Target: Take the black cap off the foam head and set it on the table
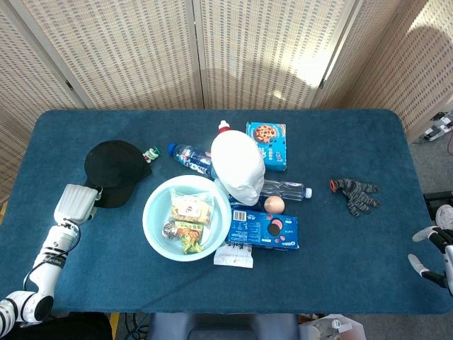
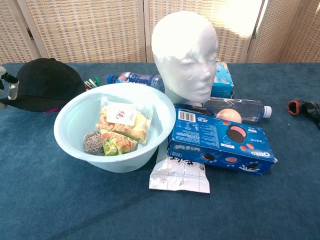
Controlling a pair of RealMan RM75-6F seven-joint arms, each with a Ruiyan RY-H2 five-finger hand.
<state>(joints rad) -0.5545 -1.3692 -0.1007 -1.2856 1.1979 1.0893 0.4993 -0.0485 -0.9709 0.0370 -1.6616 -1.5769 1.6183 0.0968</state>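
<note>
A black cap (image 1: 115, 170) lies on the deep blue table (image 1: 354, 241). The foam head (image 1: 238, 168) is plain white, the bowl (image 1: 157, 225) pale blue, the cookie box (image 1: 264, 229) blue with dark biscuits, and the glove (image 1: 355, 194) looks grey-black with orange.

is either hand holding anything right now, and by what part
Cannot be told for the left hand: it sits at the black cap's brim. The right hand holds nothing.

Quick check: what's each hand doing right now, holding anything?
Left hand: at the brim of the black cap; whether it grips cannot be told.
Right hand: open, holding nothing.
</note>
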